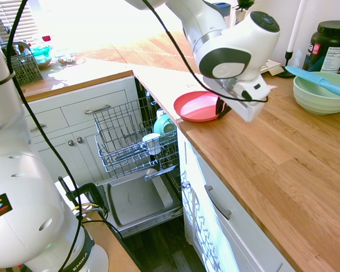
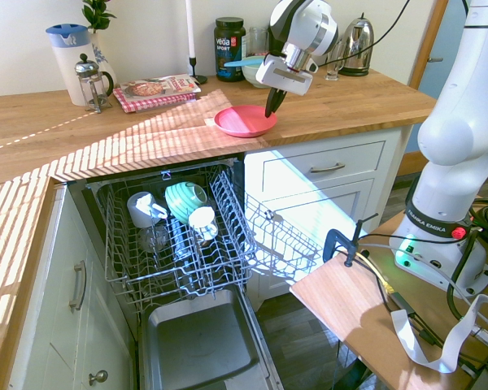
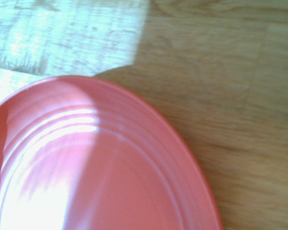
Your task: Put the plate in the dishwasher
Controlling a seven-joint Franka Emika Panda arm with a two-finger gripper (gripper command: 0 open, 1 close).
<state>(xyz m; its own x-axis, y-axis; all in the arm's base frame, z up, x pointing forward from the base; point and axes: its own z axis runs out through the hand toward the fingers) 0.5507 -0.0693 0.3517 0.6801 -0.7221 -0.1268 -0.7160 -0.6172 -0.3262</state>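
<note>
One coral plate (image 3: 101, 177) on the counter (image 1: 283, 170); one claw (image 2: 273, 104) at its rim, grip unclear.

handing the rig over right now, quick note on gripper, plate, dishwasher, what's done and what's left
Gripper: down at the right edge of the plate; whether the fingers are clamped on the rim cannot be told.
Plate: flat on the wooden counter, near the counter edge just above the dishwasher.
Dishwasher: door down, wire rack pulled out, already holding a few cups and a green bowl at the back; the front of the rack looks free.
Done: arm brought to the plate.
Left: secure the grip, lift the plate, carry it down to the rack, set it in and release.
</note>
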